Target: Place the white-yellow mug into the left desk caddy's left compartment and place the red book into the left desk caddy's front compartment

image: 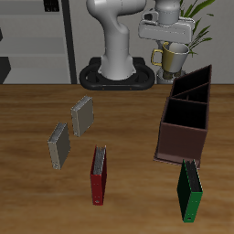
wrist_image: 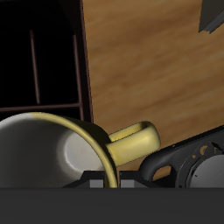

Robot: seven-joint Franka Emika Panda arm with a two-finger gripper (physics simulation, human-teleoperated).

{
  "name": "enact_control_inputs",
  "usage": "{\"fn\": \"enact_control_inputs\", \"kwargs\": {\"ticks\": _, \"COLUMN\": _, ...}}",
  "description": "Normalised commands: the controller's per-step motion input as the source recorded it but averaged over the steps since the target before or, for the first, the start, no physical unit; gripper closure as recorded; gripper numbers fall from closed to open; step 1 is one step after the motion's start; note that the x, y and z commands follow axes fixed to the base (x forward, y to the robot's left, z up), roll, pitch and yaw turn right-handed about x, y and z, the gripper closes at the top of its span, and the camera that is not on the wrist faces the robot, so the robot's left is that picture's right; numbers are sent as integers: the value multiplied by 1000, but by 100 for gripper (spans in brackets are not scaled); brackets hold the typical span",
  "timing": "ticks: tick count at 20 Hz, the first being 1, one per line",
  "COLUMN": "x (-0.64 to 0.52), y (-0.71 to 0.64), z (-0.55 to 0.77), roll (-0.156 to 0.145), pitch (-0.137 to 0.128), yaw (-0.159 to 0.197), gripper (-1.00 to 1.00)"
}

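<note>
Right under my wrist camera sits the white-yellow mug [wrist_image: 52, 153], rim clamped in my jaws [image: 170, 44], handle sticking out sideways. I'm carrying it aloft at the far end of the left desk caddy [image: 187, 114]. Dark sections lie just beside and below it; I'd lower into the end one. Out on the surface, the red book [image: 98, 175] waits.

I saw soft, even light on the table [image: 37, 119], faint shadows, no glare; both renders were coarse and slightly blurry.
</note>
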Motion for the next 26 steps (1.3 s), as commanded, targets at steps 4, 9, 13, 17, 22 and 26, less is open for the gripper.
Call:
{"fn": "enact_control_inputs", "kwargs": {"ticks": 4, "x": -109, "y": 220, "z": 33, "roll": 53, "pitch": -19, "yaw": 33, "gripper": 100}}
{"fn": "enact_control_inputs", "kwargs": {"ticks": 9, "x": 43, "y": 172, "z": 86, "roll": 34, "pitch": -24, "yaw": 28, "gripper": 100}}
{"fn": "enact_control_inputs", "kwargs": {"ticks": 13, "x": 196, "y": 67, "z": -49, "roll": 24, "pitch": 10, "yaw": 0, "gripper": 100}}
{"fn": "enact_control_inputs", "kwargs": {"ticks": 17, "x": 222, "y": 185, "z": -97, "roll": 49, "pitch": 20, "yaw": 30, "gripper": 100}}
{"fn": "enact_control_inputs", "kwargs": {"ticks": 22, "x": 159, "y": 264, "z": -150, "roll": 62, "pitch": 36, "yaw": 39, "gripper": 100}}
{"fn": "enact_control_inputs", "kwargs": {"ticks": 26, "x": 109, "y": 121, "z": -98, "roll": 29, "pitch": 14, "yaw": 57, "gripper": 100}}
